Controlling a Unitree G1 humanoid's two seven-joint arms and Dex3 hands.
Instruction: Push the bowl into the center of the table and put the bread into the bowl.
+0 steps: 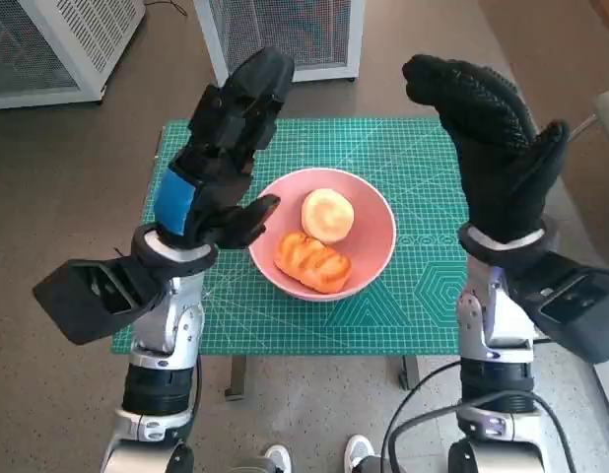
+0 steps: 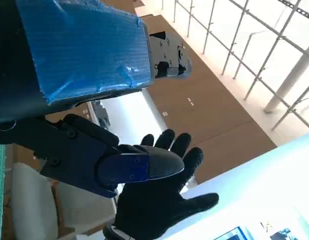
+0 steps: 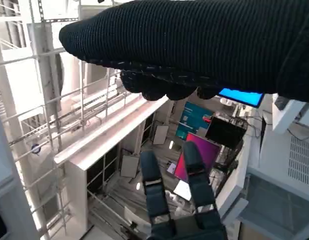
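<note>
While bread [image 1: 312, 262] lies in the bowl [image 1: 379, 258], both hands hover empty

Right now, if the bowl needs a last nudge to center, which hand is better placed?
Left, probably. The left hand is raised beside the pink bowl's left rim. The right hand is up too, but farther off past the right rim. Both hold nothing; both breads already lie inside.

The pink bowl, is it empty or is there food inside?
Not empty. The pink bowl holds two breads: a round pale bun and a golden braided pastry, side by side inside its rim.
</note>
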